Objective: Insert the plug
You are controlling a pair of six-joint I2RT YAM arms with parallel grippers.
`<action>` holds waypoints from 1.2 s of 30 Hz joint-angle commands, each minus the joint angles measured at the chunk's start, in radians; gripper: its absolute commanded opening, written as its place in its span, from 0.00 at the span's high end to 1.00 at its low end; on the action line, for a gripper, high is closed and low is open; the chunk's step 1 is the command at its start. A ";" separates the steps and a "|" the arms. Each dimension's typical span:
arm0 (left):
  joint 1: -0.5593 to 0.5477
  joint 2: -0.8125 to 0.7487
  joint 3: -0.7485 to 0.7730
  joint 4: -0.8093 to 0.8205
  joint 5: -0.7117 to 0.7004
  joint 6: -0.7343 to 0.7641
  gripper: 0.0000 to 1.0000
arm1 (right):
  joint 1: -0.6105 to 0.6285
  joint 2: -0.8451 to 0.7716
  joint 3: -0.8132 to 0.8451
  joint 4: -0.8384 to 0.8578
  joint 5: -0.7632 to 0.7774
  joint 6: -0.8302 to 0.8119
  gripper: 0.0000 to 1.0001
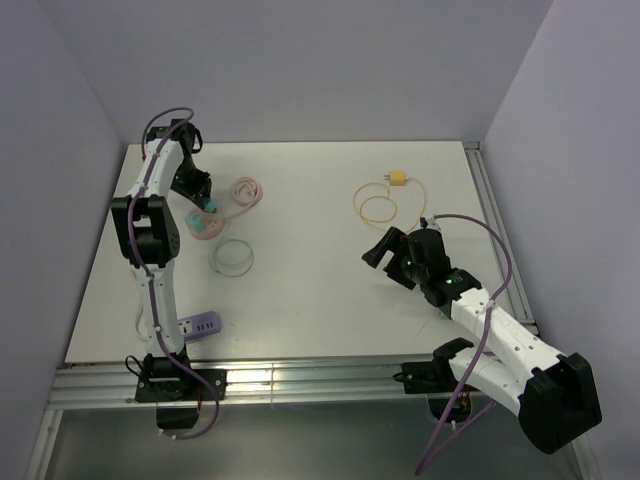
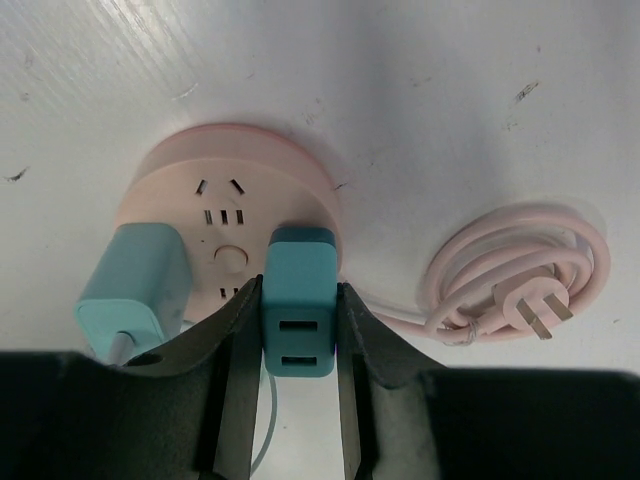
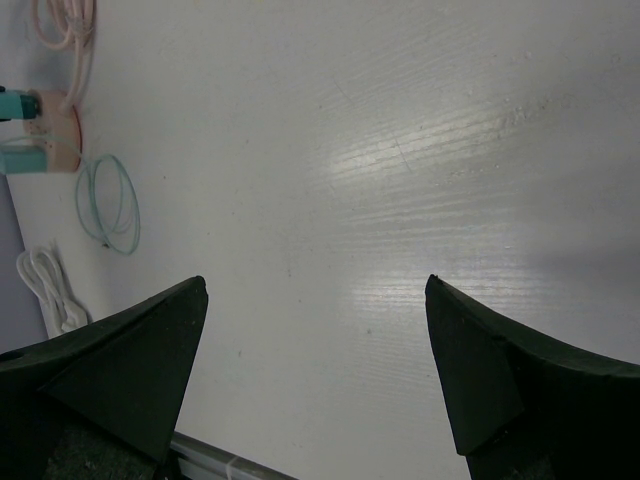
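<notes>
A: We have the teal plug pinched across its flat sides by the left claw, on the pink socket hub. Light, rigid, slick plastic, we'd judge; the sides suit a grip.
B: Its prongs are hidden, so we can't tell how far it's seated. Our right claw hangs wide open, empty.

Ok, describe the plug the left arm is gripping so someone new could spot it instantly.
Find the round pink socket hub at the far left of the table. Two teal blocks are on it; the one meant is the darker adapter between the left gripper's jaws. Unlike the paler charger beside it, it shows two USB slots on its face.
</notes>
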 commanded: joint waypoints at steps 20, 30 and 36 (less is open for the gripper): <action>-0.145 -0.157 -0.613 0.325 -0.232 -0.039 1.00 | -0.012 -0.027 -0.029 0.021 0.018 -0.008 0.04; -0.175 -0.142 -0.639 0.355 -0.203 -0.024 0.99 | -0.012 -0.051 -0.029 -0.005 0.023 -0.001 0.04; -0.190 -0.071 -0.526 0.244 -0.263 -0.018 1.00 | -0.012 -0.083 -0.030 -0.017 0.036 0.005 0.04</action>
